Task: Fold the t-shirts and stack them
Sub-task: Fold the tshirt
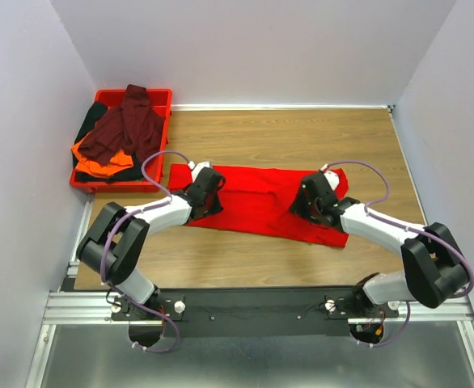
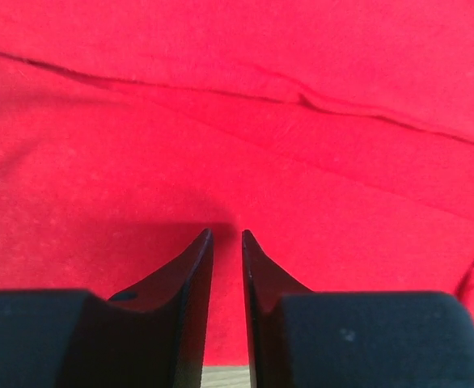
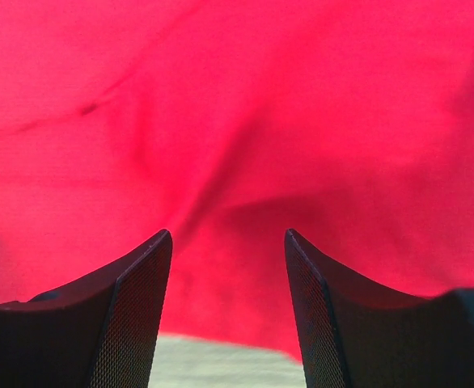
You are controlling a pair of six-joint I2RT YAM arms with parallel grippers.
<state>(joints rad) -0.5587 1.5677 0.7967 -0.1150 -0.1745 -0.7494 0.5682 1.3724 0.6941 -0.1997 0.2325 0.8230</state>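
The bright red t-shirt (image 1: 257, 202) lies flat at the middle of the wooden table (image 1: 302, 137), folded into a long band with a few shallow creases running across it. The left gripper (image 2: 225, 236) sits low over its left part, fingers only narrowly apart with nothing between them. The right gripper (image 3: 229, 234) is over its right part, fingers spread wide. The dark maroon shirt (image 1: 128, 125), orange shirt (image 1: 99, 158) and black shirt (image 1: 91, 117) are heaped in the red tray (image 1: 82, 184) at the far left corner.

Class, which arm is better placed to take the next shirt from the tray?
Left: the left tool is nearer the tray at the far-left corner; the right tool is over the opposite end of the red shirt.
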